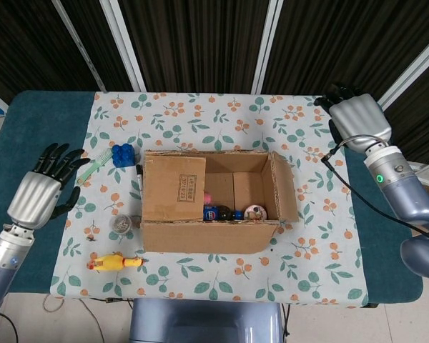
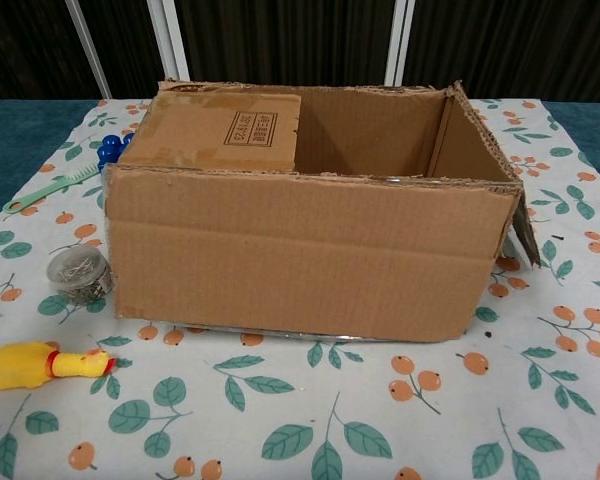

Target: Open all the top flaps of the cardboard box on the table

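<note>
Brown cardboard box (image 1: 213, 204) mid-tablecloth; left flap (image 1: 174, 188) lying shut, right flap (image 1: 286, 187) folded outward. Left hand (image 1: 39, 194) spread, empty, near left edge. Right hand (image 1: 357, 118) empty at far-right corner, fingers curled downward.

Neither hand shows in the chest view. The closed left flap (image 1: 174, 188) hides the part of the cardboard box (image 2: 310, 250) beneath it; the small things (image 1: 232, 212) inside, well away from either hand's fingers, are too small to name. The yellow toy (image 2: 40, 363) is cut by the chest view's left edge.
</note>
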